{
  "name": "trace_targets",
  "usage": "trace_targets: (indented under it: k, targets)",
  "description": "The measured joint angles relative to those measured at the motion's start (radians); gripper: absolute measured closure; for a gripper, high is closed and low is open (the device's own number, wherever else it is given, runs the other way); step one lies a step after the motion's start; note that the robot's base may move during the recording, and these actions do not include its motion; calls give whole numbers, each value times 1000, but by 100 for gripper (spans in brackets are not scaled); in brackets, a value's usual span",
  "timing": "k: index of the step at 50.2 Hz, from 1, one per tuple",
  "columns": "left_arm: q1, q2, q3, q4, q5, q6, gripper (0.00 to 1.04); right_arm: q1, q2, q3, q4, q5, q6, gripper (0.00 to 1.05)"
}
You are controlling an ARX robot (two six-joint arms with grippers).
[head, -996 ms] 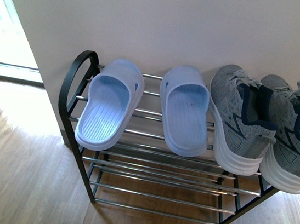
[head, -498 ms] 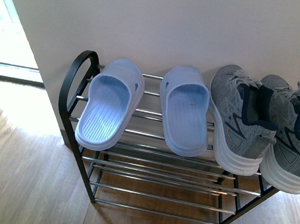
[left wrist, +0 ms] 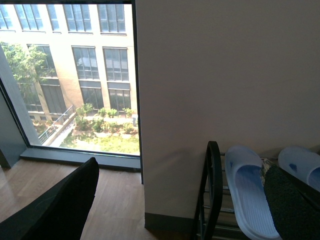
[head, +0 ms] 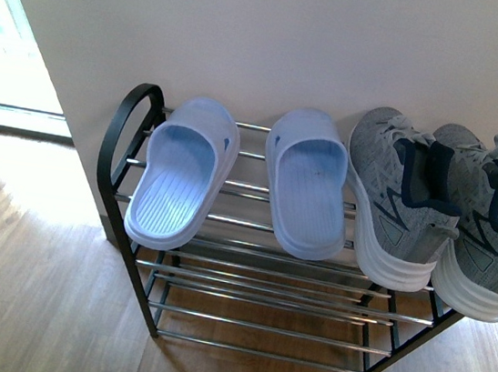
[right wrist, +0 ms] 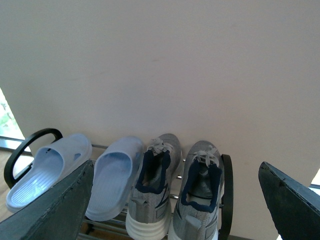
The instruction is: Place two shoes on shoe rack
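Observation:
Two grey sneakers stand side by side, heels outward, on the right end of the shoe rack's (head: pixel 126 136) top shelf: one (head: pixel 398 201) next to the slippers, the other (head: pixel 487 226) at the rack's right edge. The right wrist view shows both from above, one shoe (right wrist: pixel 150 200) and its mate (right wrist: pixel 197 200) beside the black side frame (right wrist: pixel 226 200). My right gripper (right wrist: pixel 176 167) hovers open in front of them, holding nothing. My left gripper (left wrist: pixel 181 167) is open and empty near the rack's left frame (left wrist: pixel 214 190). Neither gripper appears in the front view.
Two light blue slippers (head: pixel 182 173) (head: pixel 309 185) fill the left and middle of the top shelf. The lower chrome shelves (head: pixel 258 325) hold nothing visible. A white wall (head: pixel 296 36) backs the rack. Wooden floor (head: pixel 25 285) lies in front, a large window (left wrist: pixel 70 75) to the left.

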Motion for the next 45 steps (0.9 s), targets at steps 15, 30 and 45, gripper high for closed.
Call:
trace_targets:
  k: [15, 30, 45]
  targets:
    - [0, 0, 0, 0, 0, 0, 9, 0, 0, 0, 0, 0, 0, 9]
    - [0, 0, 0, 0, 0, 0, 9, 0, 0, 0, 0, 0, 0, 9]
    - [0, 0, 0, 0, 0, 0, 9, 0, -1, 0, 0, 0, 0, 9]
